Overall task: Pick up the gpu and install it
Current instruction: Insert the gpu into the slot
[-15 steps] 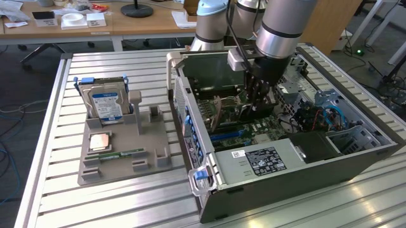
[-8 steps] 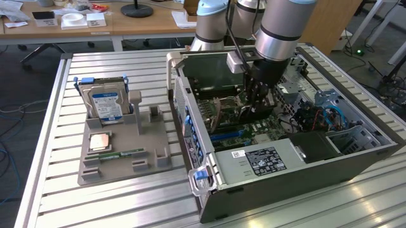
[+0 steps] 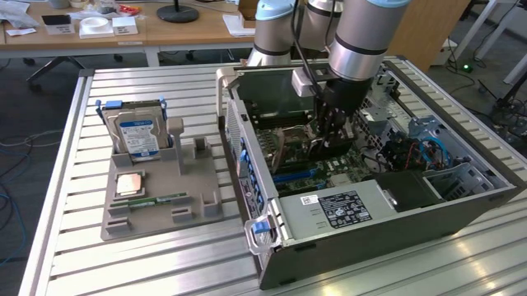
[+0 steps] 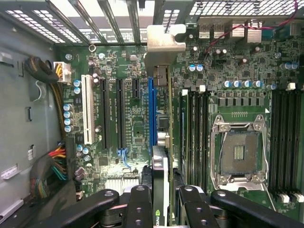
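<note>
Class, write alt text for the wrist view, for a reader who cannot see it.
A robot claw grips the gpu edge-on above a green motherboard, the card's silver bracket at its far end. A long blue slot runs alongside the card; an empty processor socket sits nearby.

Slatted table [image 3: 123,262] bears grey holder [image 3: 157,221] and computer case [image 3: 371,231].
</note>
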Available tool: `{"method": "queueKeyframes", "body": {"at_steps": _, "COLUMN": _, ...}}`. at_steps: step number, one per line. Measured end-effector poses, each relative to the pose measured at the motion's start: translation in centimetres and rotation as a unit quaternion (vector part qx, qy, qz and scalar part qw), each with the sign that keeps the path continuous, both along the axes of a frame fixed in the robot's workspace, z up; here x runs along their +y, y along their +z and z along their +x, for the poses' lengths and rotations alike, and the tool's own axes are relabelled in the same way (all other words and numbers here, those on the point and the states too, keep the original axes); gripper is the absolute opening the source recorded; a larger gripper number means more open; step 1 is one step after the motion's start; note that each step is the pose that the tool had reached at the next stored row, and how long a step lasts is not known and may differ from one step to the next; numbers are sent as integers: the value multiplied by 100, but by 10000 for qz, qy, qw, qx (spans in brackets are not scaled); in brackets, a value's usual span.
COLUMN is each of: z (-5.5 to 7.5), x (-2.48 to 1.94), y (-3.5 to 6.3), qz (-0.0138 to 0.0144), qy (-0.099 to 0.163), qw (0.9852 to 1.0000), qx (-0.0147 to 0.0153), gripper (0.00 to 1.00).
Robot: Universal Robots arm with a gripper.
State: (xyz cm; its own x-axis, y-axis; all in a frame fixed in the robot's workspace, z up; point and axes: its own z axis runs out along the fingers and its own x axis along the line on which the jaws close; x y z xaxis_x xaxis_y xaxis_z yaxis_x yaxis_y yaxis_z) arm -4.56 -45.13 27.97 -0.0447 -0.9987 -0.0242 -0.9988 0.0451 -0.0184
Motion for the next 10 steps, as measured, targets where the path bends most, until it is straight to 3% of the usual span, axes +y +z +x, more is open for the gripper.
{"method": "queueKeyframes", "body": {"at_steps": 10, "z": -51, "x": 0, "y": -10, "qz": 0, "qy": -1, "qw": 10000, "qx": -1, "gripper": 27}}
